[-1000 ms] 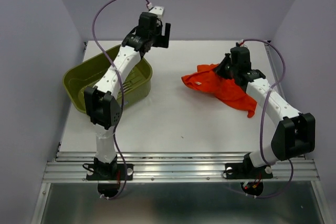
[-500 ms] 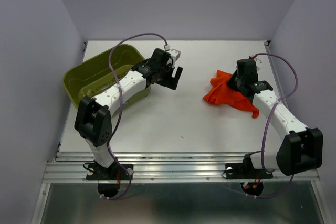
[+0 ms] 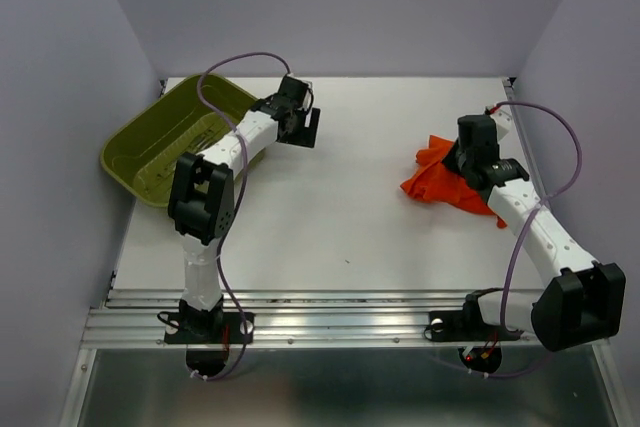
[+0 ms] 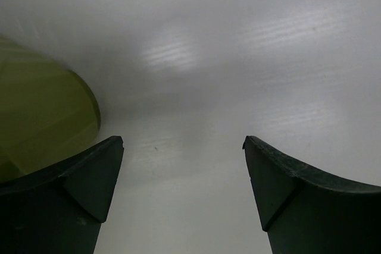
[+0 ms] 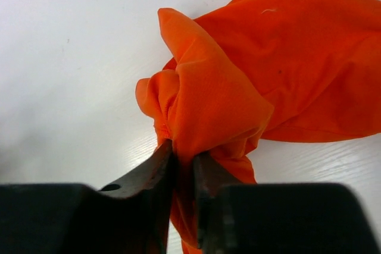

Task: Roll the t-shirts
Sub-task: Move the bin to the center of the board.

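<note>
Right end effector [image 5: 183,157] clenched on bunched fold of t-shirt [image 5: 297,52], jaws nearly meeting, cloth pinched between. Rest of t-shirt crumpled on surface [image 3: 350,207] at right side, spreading beyond fingertips; its lower edge hidden behind fingers in wrist view. Left end effector [image 4: 183,147] spread wide, grasping nothing, over surface just beside basket [image 3: 150,152] rim. Basket cut off and blurred in left wrist view.

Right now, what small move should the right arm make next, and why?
Probably drag the t-shirt toward the middle of the table. The right gripper is shut on a fold, the cloth lies crumpled near the right edge, and the open left gripper is far away.
</note>
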Controlling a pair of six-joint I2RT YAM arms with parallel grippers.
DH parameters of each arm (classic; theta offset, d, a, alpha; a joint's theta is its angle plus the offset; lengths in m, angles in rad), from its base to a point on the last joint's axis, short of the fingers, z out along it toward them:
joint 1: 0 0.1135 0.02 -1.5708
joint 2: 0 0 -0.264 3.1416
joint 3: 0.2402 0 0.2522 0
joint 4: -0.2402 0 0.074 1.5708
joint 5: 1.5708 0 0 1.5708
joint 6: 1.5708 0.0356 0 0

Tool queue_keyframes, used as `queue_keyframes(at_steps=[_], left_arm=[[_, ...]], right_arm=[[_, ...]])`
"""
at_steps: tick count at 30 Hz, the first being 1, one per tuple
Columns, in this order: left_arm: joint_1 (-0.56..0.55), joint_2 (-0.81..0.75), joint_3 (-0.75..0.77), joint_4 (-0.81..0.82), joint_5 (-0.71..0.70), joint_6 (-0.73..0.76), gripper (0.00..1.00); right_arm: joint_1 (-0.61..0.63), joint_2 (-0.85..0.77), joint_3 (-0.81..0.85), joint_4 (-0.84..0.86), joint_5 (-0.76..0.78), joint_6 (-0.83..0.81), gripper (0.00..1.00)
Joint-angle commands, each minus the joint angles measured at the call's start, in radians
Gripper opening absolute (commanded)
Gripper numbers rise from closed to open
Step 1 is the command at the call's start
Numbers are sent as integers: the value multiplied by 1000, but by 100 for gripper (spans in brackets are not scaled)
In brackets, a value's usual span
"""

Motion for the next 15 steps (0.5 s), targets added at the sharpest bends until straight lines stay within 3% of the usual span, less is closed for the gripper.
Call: queue_keyframes(at_steps=[1,2,5,9,15], left_arm=[[40,74,180,-42,-114,45,94],[42,114,275,-89,-118,47,94],[20,124,375,-94,-12,30,94],[-44,85,377,-44,97,15,94],[-144,58,334,20,264,-39,94]], right_arm=[[-11,-41,17,-29,121,-86,30],[-11,-38,17,-37,118,-104,44],[-11,-3,20,-75,77,-114,76],[-11,65,12,-104,31,-118,82],[-11,212,41,-110,-50,-147,79]])
